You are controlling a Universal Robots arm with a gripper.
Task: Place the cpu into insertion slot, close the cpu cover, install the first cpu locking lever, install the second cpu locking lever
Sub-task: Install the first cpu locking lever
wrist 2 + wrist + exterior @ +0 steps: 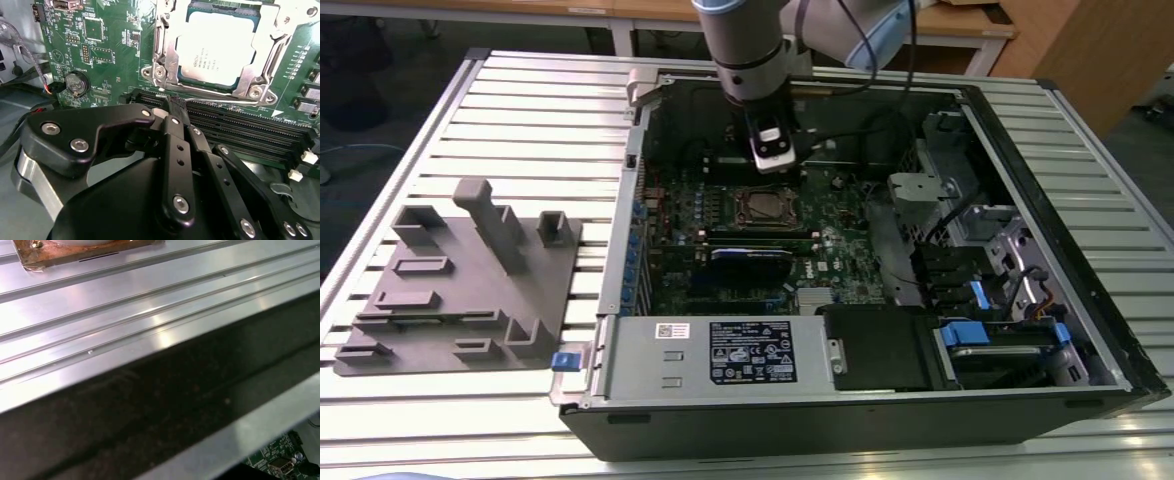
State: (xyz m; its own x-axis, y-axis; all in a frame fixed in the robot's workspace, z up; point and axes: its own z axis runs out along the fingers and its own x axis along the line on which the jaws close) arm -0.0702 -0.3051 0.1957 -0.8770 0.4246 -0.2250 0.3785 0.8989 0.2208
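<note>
Ribbed aluminium makes up the tabletop (534, 110). On it lies an open black computer case (854, 430) with the green motherboard (841, 225) exposed. In the exterior view the arm (747, 50) comes down into the far part of the case. Its end effector (771, 168) hangs just beyond the insertion slot (761, 206), which sits near the middle of the board. A grey moulded fixture (454, 280) lies on the tabletop at the exterior view's left, close beside the case.

The second wrist view gives what the exterior view cannot. The cpu (220, 45) is seated in the slot, and its pale metal top shows through the window of the cpu cover (167, 50), which lies flat over it. A thin wire locking lever (225, 101) runs along the side of the socket, between the cover and the long black memory slots (250, 130). The end effector's black fingers (172, 145) are drawn together with no gap visible at the tips, and those tips meet the lever's end. Whether the wire is pinched between them or merely touched, I cannot tell.

The first wrist view shows the tabletop ribs, the dark case rim (150, 405) and a corner of the green board.
</note>
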